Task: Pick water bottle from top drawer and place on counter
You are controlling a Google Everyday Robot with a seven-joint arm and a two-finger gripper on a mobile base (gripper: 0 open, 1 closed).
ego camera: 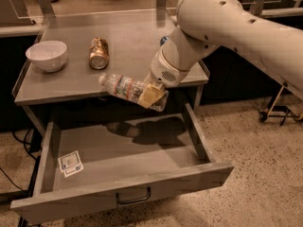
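The two-finger gripper [150, 96] on the white arm is clamped around the lower half of the small clear ribbed plastic water bottle [122, 87]. It holds the bottle tilted in the air, with the white cap end at the front edge of the flat grey metal counter [132, 37], above the open, wide, shallow grey metal top drawer [142, 161]. The pick looks done, since the bottle is clear of the drawer; it has not yet been carried over the counter, set down and released.

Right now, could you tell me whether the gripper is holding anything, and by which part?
The gripper holds the bottle near its base end; the capped end sticks out free, over the open drawer.
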